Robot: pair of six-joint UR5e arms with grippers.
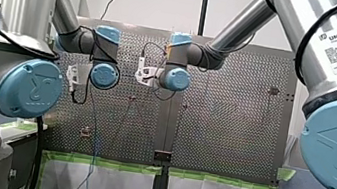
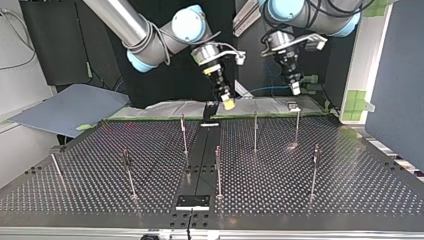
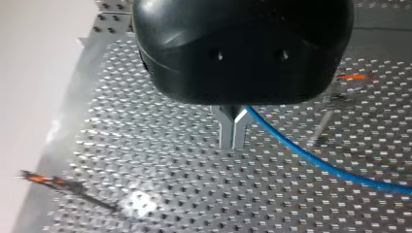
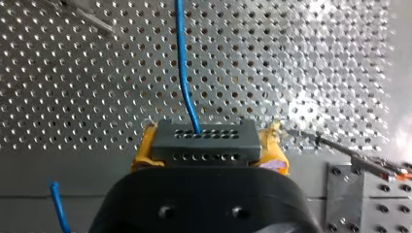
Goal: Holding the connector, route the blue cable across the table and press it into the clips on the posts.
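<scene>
Seen in the right wrist view, my right gripper [image 4: 209,141] has its yellow pads [image 4: 275,143] shut on a black connector block [image 4: 204,145]. The blue cable [image 4: 183,73] leaves the block and runs ahead over the perforated table [image 4: 73,73]. In the top view that gripper [image 2: 223,102] hangs above the table's far edge. My left gripper [image 3: 233,141] has its metal fingers shut, and the blue cable [image 3: 311,158] comes out from between them near their root. In the top view it [image 2: 295,89] hangs to the right of the other. Several thin posts [image 2: 255,131] stand on the table.
A black strip [image 2: 202,160] runs down the table's middle in the top view. More posts [image 2: 314,170] stand nearer the camera. White sheets edged with green tape [image 1: 103,176] lie at the front view's near edge. A blue-grey panel [image 2: 70,110] lies off the table at the top view's left.
</scene>
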